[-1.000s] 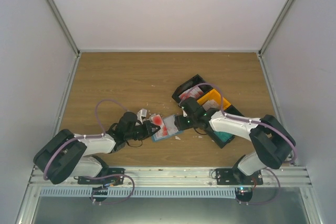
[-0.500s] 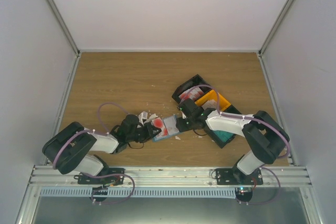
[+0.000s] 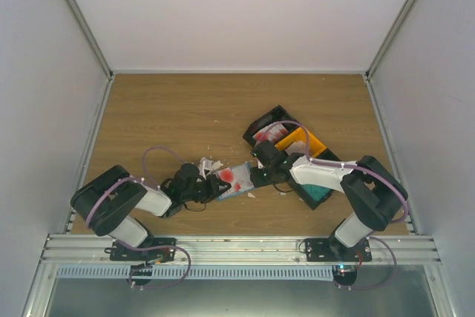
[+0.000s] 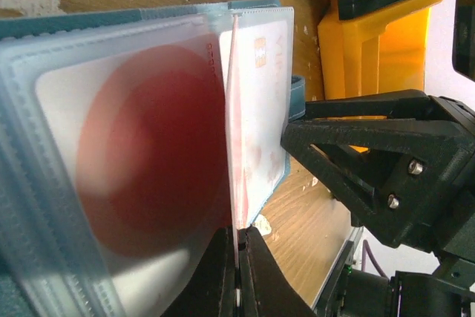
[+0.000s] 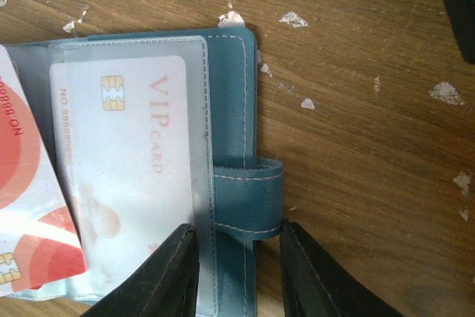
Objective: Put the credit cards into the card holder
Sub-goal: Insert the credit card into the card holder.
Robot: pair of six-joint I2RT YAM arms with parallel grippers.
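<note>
The blue-teal card holder [image 3: 239,179] lies open on the wood. A whitish VIP card [image 5: 130,161] sits in its clear right pocket. My left gripper [image 3: 214,186] is shut on a thin credit card [image 4: 235,131], seen edge-on and standing over the holder's middle. A red-and-white card [image 5: 22,206] shows over the holder's left side. My right gripper [image 5: 236,226] stands open astride the holder's right edge. One of its fingers [image 5: 167,272] is over the pocket, the other is on the wood against the strap loop [image 5: 249,198].
A black tray [image 3: 257,125] holding a red-and-white card, an orange tray [image 3: 306,141] and a tray with teal cards [image 3: 319,196] stand behind my right gripper and partly under my right forearm. Torn white scraps [image 3: 204,162] lie left of the holder. Crumbs [image 5: 293,18] dot the wood.
My right gripper's jaws have narrowed around the holder's strap edge. My left arm has drawn in, and its gripper with the card has edged slightly right over the holder.
</note>
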